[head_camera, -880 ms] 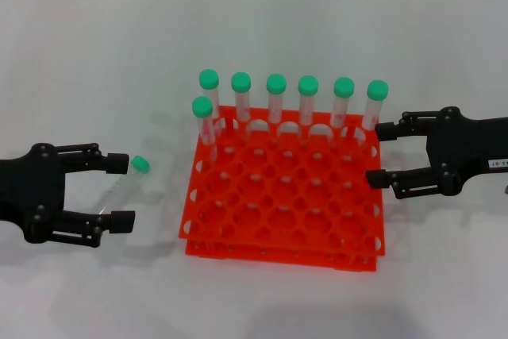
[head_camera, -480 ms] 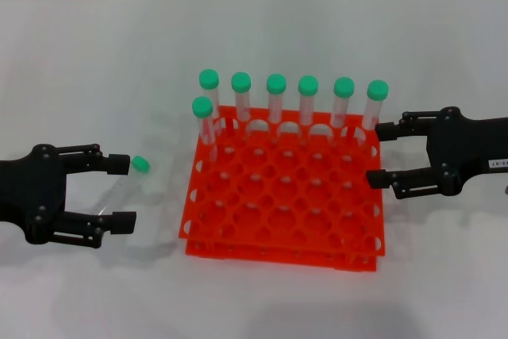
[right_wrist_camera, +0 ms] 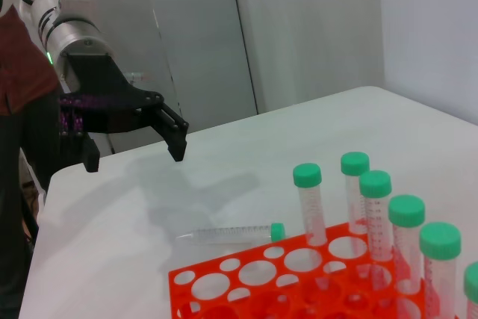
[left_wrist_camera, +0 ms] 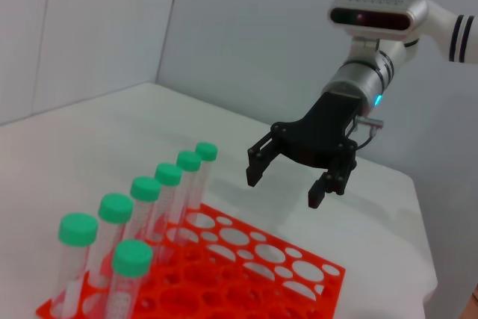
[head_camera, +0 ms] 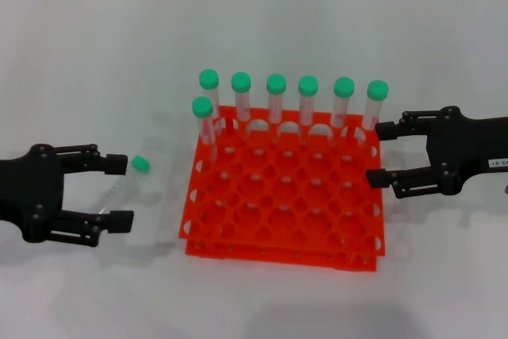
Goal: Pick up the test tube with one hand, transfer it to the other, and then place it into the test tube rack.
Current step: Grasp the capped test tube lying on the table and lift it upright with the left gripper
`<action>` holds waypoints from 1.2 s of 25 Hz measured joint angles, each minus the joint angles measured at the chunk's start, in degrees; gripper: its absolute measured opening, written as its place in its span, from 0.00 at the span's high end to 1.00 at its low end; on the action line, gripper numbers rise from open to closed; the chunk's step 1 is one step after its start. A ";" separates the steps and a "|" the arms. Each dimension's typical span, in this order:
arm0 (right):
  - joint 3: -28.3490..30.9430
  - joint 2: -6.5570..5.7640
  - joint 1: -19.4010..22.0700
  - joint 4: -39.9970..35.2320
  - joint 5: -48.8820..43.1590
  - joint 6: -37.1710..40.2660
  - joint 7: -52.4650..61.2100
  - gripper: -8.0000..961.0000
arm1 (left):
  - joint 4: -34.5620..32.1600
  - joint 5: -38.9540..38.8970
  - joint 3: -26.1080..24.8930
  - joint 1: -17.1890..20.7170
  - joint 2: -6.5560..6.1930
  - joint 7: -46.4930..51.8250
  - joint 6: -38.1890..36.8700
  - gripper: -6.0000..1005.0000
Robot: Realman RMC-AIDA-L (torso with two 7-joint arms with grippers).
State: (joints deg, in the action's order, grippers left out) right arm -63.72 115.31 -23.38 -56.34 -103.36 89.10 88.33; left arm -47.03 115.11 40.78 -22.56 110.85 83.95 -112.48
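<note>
Green-capped test tube [head_camera: 127, 186] lies on the surface left of the test tube rack [head_camera: 284, 196], well below our left pincer's [head_camera: 117, 192] spread fingers, ungrasped.

Left wrist view: right pincer [left_wrist_camera: 291, 177] open, empty, beyond the rack.

Right wrist view: tube flat; pickup, handover, racking all remain.

A white table [head_camera: 333, 29] fills nearly the whole head view, ending at a pale wall along the top edge. An orange-red test tube rack [head_camera: 286, 196] sits directly on it, just right of the frame's centre, with seven green-capped tubes [head_camera: 275, 97] standing upright in its far holes. To the rack's left, in the lower left of the frame, a single test tube [head_camera: 127, 184] lies flat on the tabletop, its green cap pointing toward the upper right.
</note>
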 joint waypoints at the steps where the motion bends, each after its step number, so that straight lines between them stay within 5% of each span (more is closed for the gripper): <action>1: 0.00 0.00 0.00 0.00 0.00 -0.02 0.00 0.20 | -0.30 0.20 0.02 -0.04 -0.18 0.85 0.01 0.12; 17: 0.00 0.09 -0.31 -0.06 0.72 -0.03 -0.04 0.20 | -7.22 21.14 0.01 -6.25 -2.87 22.25 1.29 0.12; 30: -0.03 0.09 0.00 -0.07 2.18 -0.32 -0.09 0.20 | -7.70 33.00 -0.05 -10.65 -2.69 28.80 4.70 0.12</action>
State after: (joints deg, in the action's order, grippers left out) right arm -63.75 115.40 -23.38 -56.40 -101.17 88.77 88.24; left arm -54.73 148.11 40.73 -33.20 108.16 112.75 -107.79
